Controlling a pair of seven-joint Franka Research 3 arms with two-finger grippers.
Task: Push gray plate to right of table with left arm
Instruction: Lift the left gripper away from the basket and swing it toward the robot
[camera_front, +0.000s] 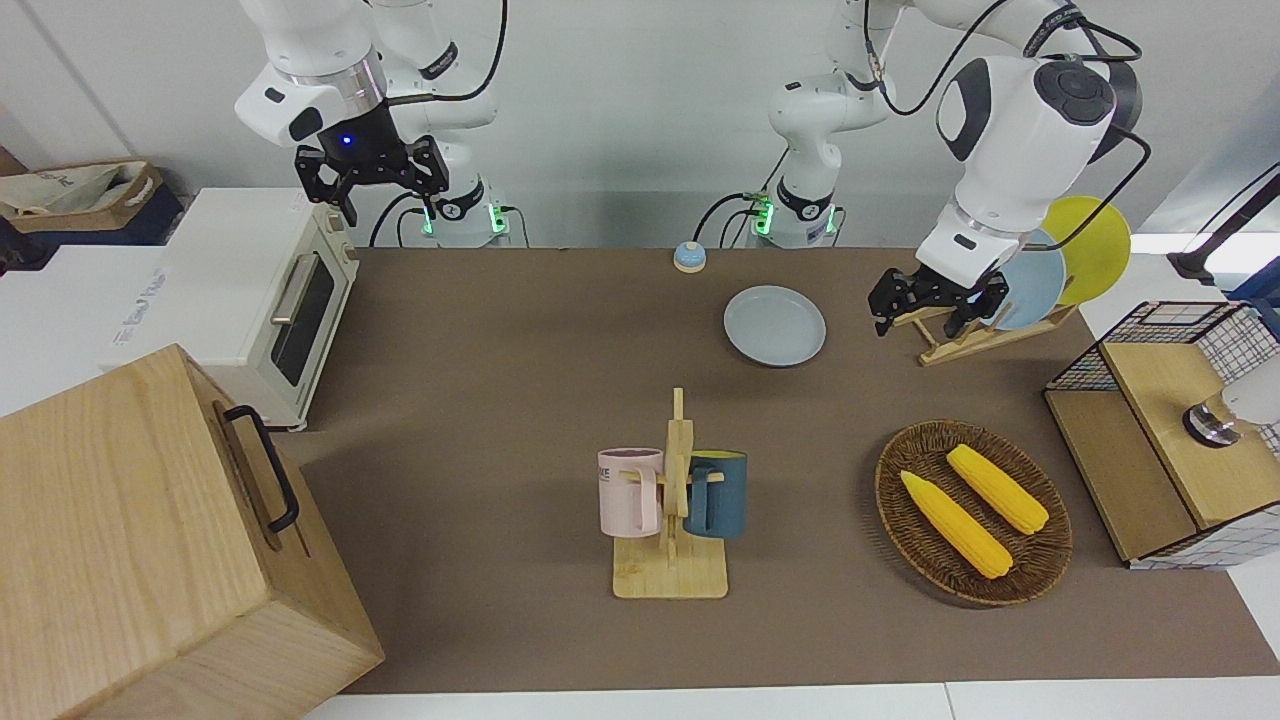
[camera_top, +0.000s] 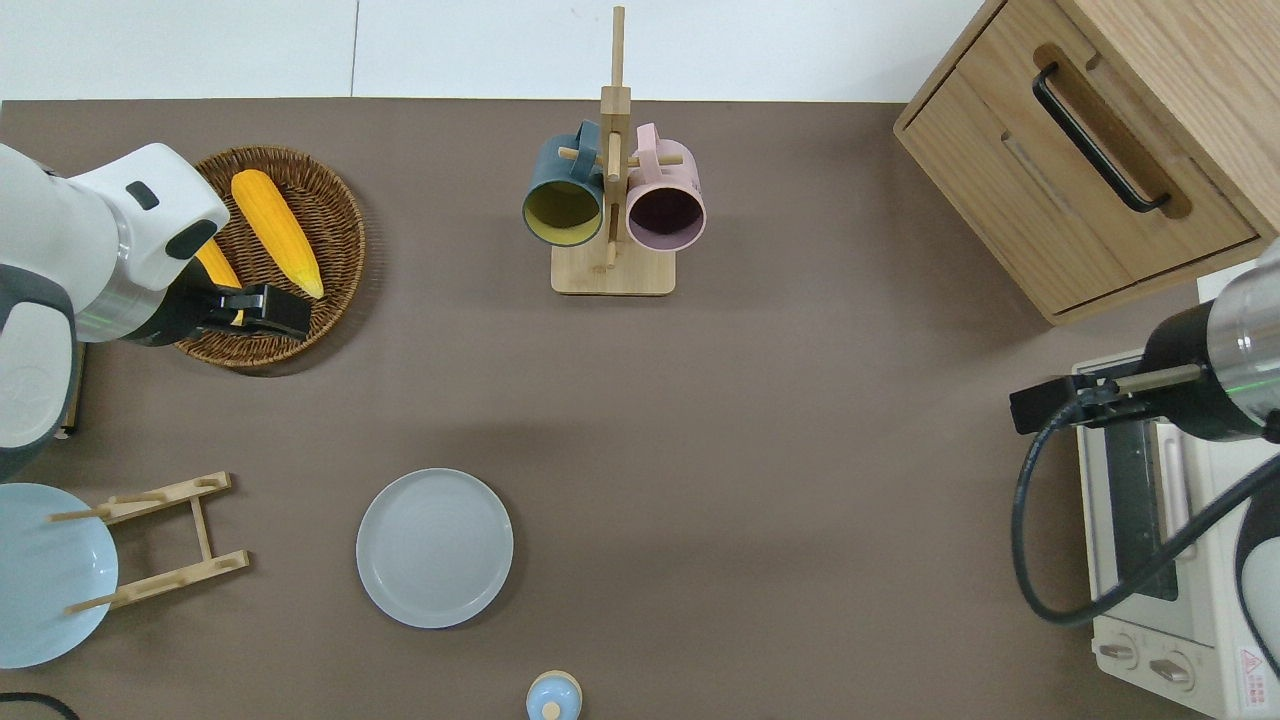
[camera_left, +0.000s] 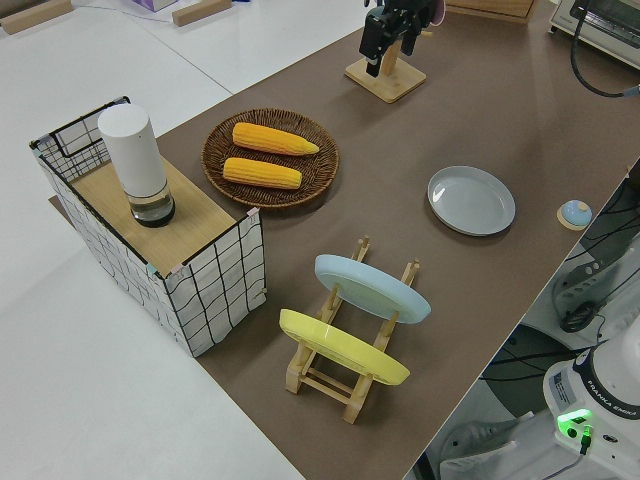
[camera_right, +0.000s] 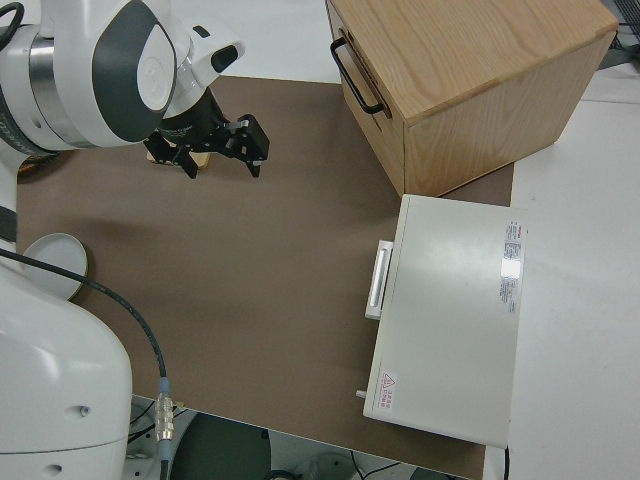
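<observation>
— Where's the gray plate (camera_top: 435, 548)?

— Flat on the matte brown table (camera_top: 780, 450), between the wooden plate rack (camera_top: 160, 540) and a small blue bell (camera_top: 553, 697), nothing touching it.

— The left gripper (camera_front: 935, 300)?

— In the air over the wicker basket's (camera_top: 330, 215) edge, fingers spread, holding nothing.

— The other arm?

— Parked, right gripper (camera_front: 372, 175) open and empty. White wall, white counters around.

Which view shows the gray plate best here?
The overhead view: the gray plate appears whole, round and unobstructed on the table. The front and left side views show it whole but slanted; the right side view shows most of it, partly hidden by an arm.
</observation>
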